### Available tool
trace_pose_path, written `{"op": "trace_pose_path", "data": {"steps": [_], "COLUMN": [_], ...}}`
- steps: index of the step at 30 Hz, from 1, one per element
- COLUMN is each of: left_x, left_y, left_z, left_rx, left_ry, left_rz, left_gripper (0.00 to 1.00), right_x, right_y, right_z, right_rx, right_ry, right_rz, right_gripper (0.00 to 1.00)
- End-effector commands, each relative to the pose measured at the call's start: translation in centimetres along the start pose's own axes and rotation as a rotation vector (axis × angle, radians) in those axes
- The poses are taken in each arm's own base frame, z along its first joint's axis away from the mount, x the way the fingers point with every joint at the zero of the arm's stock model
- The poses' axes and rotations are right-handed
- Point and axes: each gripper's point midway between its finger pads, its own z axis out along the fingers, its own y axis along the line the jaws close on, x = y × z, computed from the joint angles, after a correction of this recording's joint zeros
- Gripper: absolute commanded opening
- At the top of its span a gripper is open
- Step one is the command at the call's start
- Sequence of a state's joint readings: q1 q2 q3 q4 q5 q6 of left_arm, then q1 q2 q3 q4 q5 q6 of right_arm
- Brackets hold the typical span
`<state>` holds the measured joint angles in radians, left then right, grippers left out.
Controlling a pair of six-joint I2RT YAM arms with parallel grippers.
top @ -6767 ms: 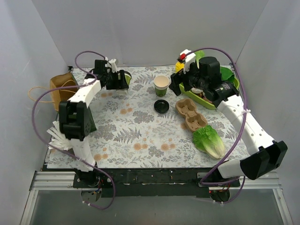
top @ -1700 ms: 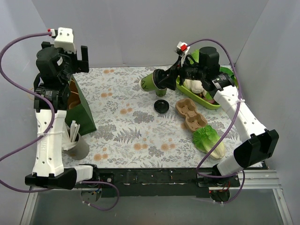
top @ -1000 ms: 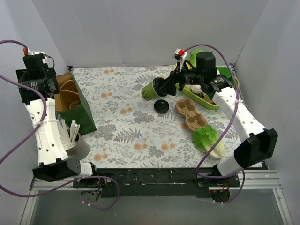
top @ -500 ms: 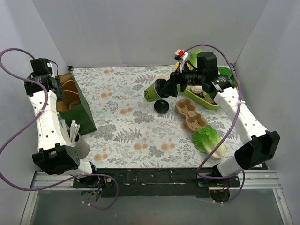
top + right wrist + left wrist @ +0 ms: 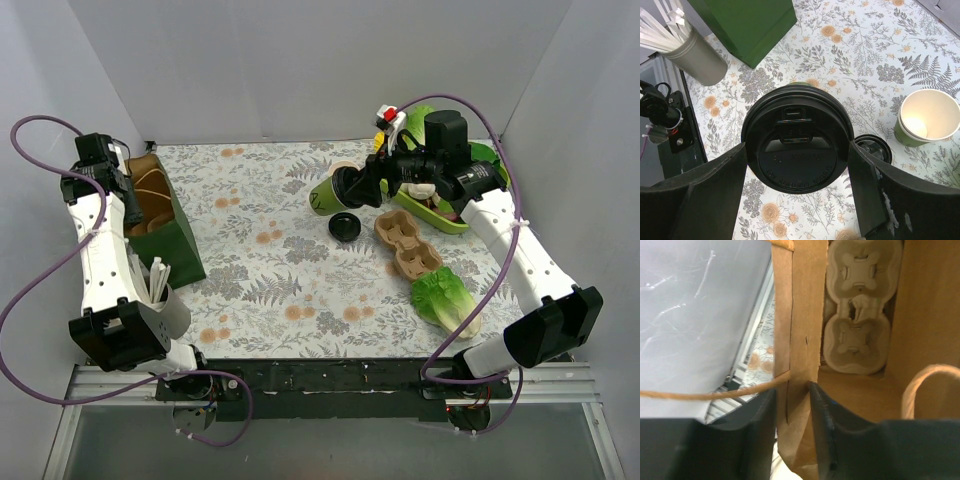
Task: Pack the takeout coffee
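From above, I see my left gripper point(image 5: 122, 190) at the rim of the green bag point(image 5: 175, 245), standing at 9 o'clock on the table. My right gripper point(image 5: 350, 187) pinches a lidded cup point(image 5: 325, 195) tipped on its side, lifted at 1 o'clock. A loose lid point(image 5: 344, 225) lies on the table at its 6 o'clock.

Left wrist: the fingers point(image 5: 760, 415) straddle the bag's brown wall, which fills the gap between them; I cannot tell whether they squeeze it. A pulp tray point(image 5: 855, 335) lies inside the bag.

Right wrist: the black lid faces the camera between both fingers. An open cup point(image 5: 927, 117) stands on the table at 2 o'clock.
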<state>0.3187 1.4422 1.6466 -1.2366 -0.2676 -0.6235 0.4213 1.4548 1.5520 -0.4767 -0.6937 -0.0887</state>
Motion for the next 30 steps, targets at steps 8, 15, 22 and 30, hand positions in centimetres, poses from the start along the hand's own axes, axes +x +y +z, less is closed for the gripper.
{"op": "trace_pose_path", "data": {"steps": [8,15,22,30], "left_x": [-3.0,-5.3,-4.5,0.3], "left_y": [-1.8,-5.7,-9.0,-12.2], "left_z": [-1.3,-6.4,-10.6,-12.9], "left_rx": [0.141,0.426,0.664,0.908], "left_ry": [-0.118,-0.322,-0.410,-0.432], "left_rz": [0.070,0.203,0.408,0.689], "left_gripper": [0.00,0.00,0.00,0.00], "right_x": [-1.7,-0.7,-0.6,-4.7], "right_y": [0.3,-0.6,-1.8,-2.8], "right_z": [-1.1,-2.1,-2.7,-3.3], "right_rx": [0.024,0.079,0.123,0.141], "right_ry": [-0.017,0.009,-0.003,-0.060], "right_rz": [-0.118,-0.121,-0.084,-0.174], "right_gripper": [0.56,0.55,0.53,0.52]}}
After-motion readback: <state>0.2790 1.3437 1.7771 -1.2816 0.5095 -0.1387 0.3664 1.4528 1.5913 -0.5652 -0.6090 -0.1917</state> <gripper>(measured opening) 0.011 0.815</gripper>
